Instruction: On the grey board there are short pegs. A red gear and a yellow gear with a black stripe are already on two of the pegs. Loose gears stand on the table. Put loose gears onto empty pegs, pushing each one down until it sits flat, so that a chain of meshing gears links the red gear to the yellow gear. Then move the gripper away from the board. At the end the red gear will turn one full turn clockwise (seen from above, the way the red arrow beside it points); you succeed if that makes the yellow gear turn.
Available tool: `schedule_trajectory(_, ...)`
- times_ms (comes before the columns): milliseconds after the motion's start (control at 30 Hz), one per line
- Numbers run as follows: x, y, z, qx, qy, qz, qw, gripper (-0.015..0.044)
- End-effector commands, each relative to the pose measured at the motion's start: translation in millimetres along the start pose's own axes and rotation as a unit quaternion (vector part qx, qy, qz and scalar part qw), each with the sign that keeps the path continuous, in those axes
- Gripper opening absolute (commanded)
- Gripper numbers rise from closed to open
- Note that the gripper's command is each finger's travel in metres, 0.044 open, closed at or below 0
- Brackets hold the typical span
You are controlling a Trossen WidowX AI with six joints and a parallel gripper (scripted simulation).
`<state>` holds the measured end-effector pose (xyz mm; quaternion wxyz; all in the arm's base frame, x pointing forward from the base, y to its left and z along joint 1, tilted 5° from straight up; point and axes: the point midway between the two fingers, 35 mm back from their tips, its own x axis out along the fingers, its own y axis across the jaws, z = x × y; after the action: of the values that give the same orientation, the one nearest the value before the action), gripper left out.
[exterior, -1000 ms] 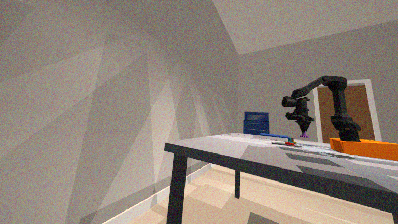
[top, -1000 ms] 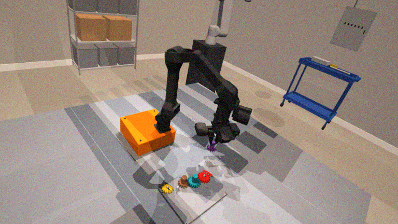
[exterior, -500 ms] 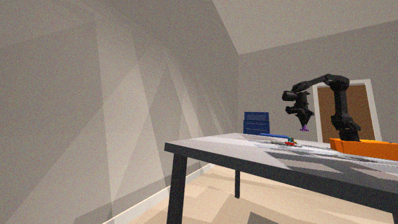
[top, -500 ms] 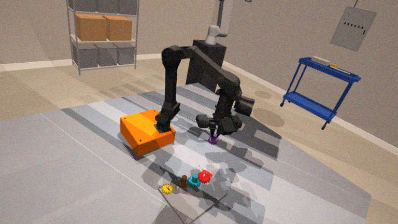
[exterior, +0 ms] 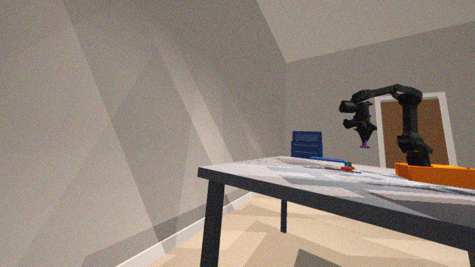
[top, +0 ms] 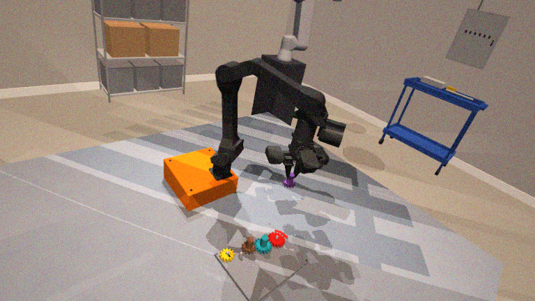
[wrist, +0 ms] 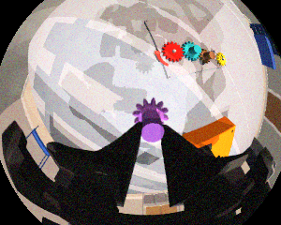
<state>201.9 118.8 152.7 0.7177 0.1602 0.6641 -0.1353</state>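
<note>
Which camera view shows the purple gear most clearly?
The wrist view: the purple gear appears largest there, with teeth and knob distinct. The top view shows it small beneath the gripper; the exterior view, tiny, side-on.

Arm: matte black, chunky rounded joints, stout cylindrical housing near wrist. Pincer: black, tapered fingers.
</note>
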Motion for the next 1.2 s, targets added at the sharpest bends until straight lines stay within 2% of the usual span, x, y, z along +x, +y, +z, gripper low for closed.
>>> schedule_trajectory(0,-4.0,-0.8,4.8,0.002,-0.007,0.005,1.0,0.0)
schedule_trajectory(1167,21.2,-31.9,59.7,0.013,-0.005,-0.005,1.0,0.0)
